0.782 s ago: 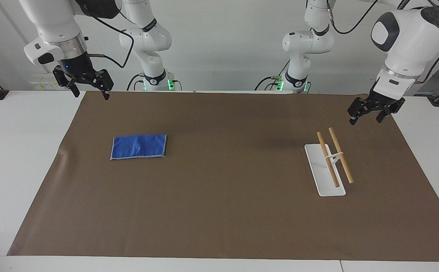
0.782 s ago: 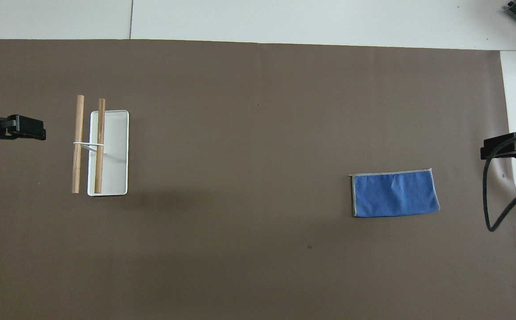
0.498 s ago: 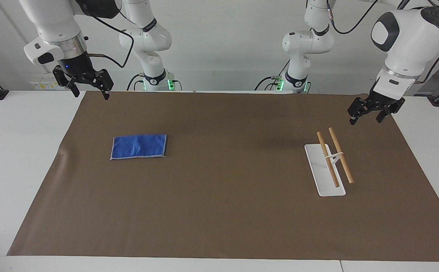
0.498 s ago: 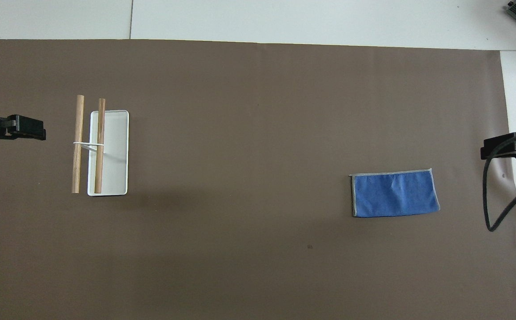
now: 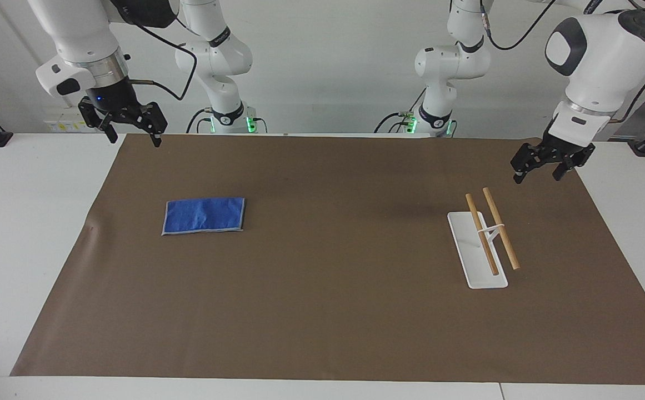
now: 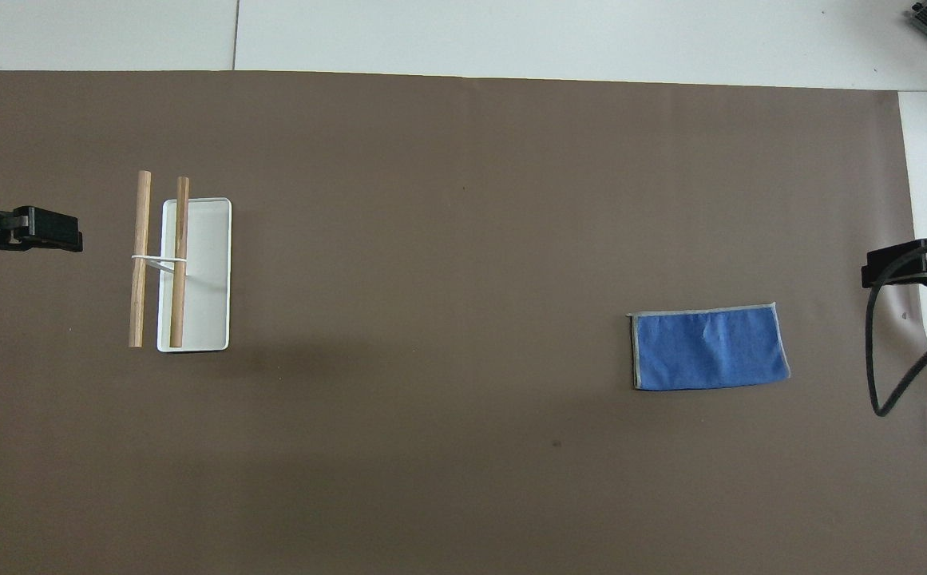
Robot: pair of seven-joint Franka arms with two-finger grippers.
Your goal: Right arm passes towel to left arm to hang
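Blue towel lies flat on the brown mat toward the right arm's end of the table, touched by nothing. I see the right hand up over the mat's edge at that end, fingers spread wide and empty. My left hand hangs over the mat at its own end, also wide and empty, near the white rack with two wooden bars.

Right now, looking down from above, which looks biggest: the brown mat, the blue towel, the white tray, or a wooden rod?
1. Mat, by far the biggest.
2. Towel.
3. Tray, nearly the towel's size, so that order is unsure.
4. Rod, thinnest.
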